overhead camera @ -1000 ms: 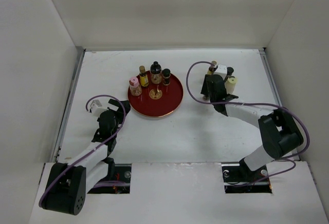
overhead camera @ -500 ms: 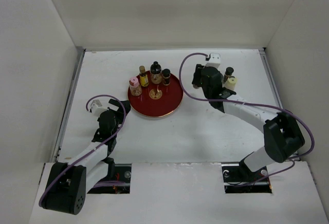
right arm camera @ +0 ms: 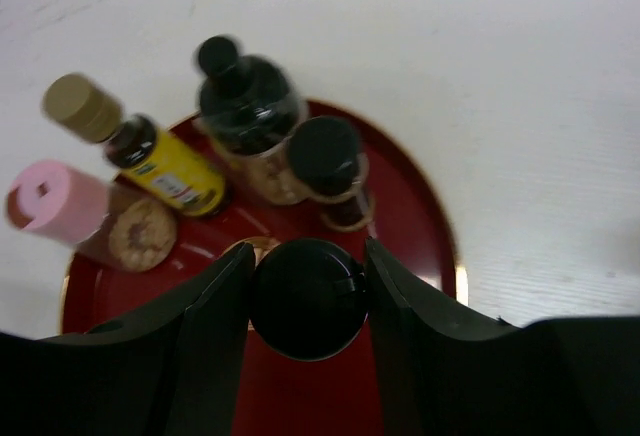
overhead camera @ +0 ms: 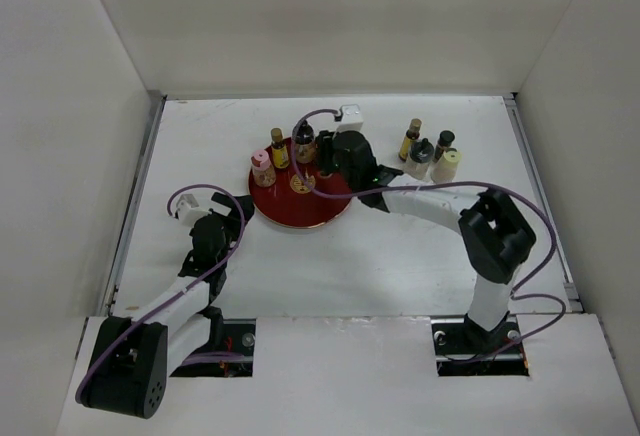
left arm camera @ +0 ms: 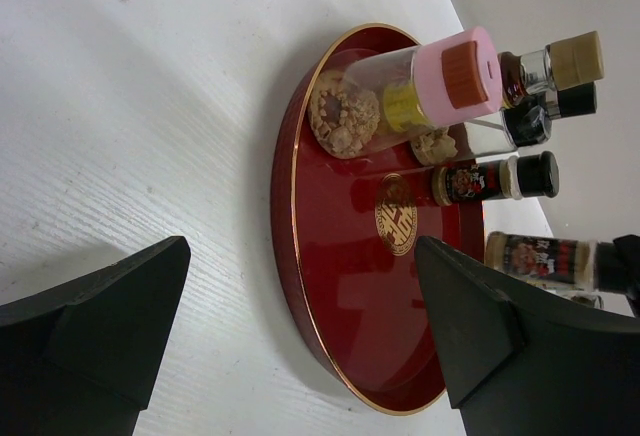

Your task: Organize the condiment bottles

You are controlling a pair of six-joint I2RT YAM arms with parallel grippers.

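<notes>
Left tool (left arm camera: 302, 256): fingers spread wide apart. It sits low at the near left of the table (overhead camera: 400, 246) and faces the left rim of the tray (overhead camera: 290, 208).

Tray: round, red, gold-rimmed, with a gold emblem at its centre. It lies flat on the table, left of mid-table.

Right tool (right arm camera: 308, 296): reached across over the tray's middle, pointing nearer level than down. Its fingers are pinched on the cap end of the held bottle (left arm camera: 540, 259), one on each side.

Held bottle: black cap, printed label. Long axis vertical, cap up toward the wrist camera, base down toward the tray. It is just nearer than the row on the tray, above the area beside the emblem. Whether the base touches the tray cannot be told.

Pink-capped jar (overhead camera: 263, 168): upright on the tray's far-left edge, cap up.

Yellow-label bottle (right arm camera: 165, 166): tan cap, upright, just right of the pink-capped jar.

Large dark bottle (right arm camera: 245, 96): black cap, upright at the tray's far rim.

Small black-capped jar (right arm camera: 330, 171): upright, just beside the large dark bottle on its near right.

Table cluster: four bottles stand upright on the bare table right of the tray, apart from it. These are an amber bottle (overhead camera: 410, 139), a grey bottle (overhead camera: 421, 155), a dark bottle (overhead camera: 444, 142) and a pale yellow-capped bottle (overhead camera: 447, 165), close together.
</notes>
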